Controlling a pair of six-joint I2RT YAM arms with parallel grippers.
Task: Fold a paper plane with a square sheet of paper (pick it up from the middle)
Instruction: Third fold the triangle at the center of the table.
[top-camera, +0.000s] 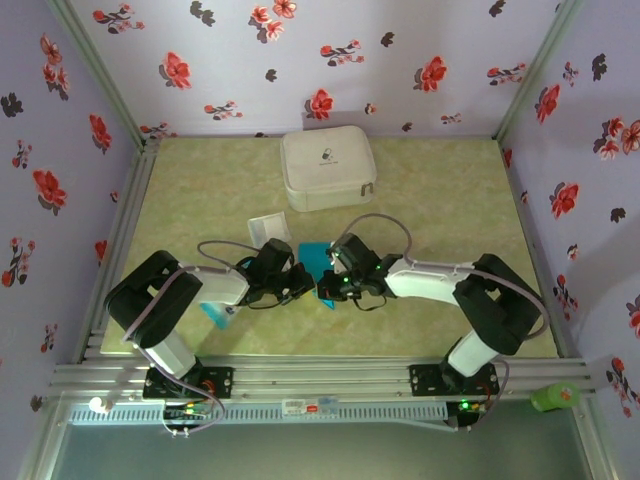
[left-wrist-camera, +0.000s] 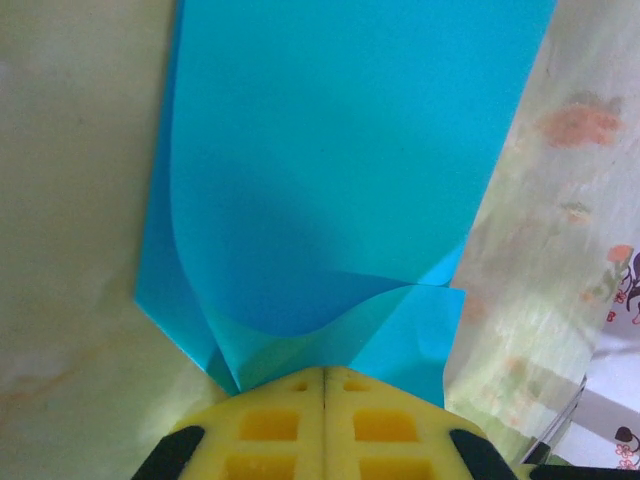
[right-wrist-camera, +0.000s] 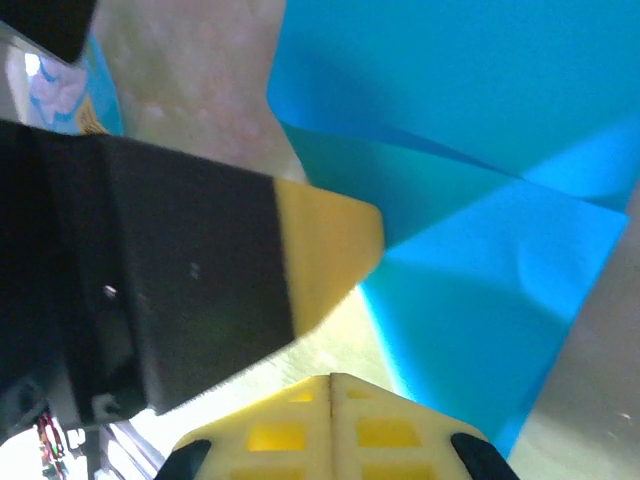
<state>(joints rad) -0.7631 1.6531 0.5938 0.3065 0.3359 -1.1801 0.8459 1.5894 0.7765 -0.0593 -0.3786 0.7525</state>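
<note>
Left wrist view: the left fingers (left-wrist-camera: 290, 400) are pressed together with the seam closed. The square sheet of paper (left-wrist-camera: 340, 150) begins directly at their tips and runs away from them over the worktop (left-wrist-camera: 70, 200); whether the tips nip a layer of its near edge cannot be told. Just ahead of the tips one layer bows up in a soft curve over another, and a short slanted flap lies to their right, so the sheet is not a single flat square. Right wrist view: the right fingers (right-wrist-camera: 370, 400) are likewise pressed together, with nothing visible between them. The sheet lies just beyond and to the right of their tips, showing triangular flaps that meet along a sharp crease, and the yellow tip of a left finger reaches the folded edge just ahead of them. Top external view: the two sets of fingers converge tip toward tip, with the blue sheet between and just beyond them. A pale packet (top-camera: 218, 312) lies behind the left fingers, under that arm. Judged progress: the pick-up and first folds appear done, an early-to-middle stage. Some layers look loose and unpressed. The narrowing folds, the wings and the firm creasing of a pointed dart appear left to do.
</note>
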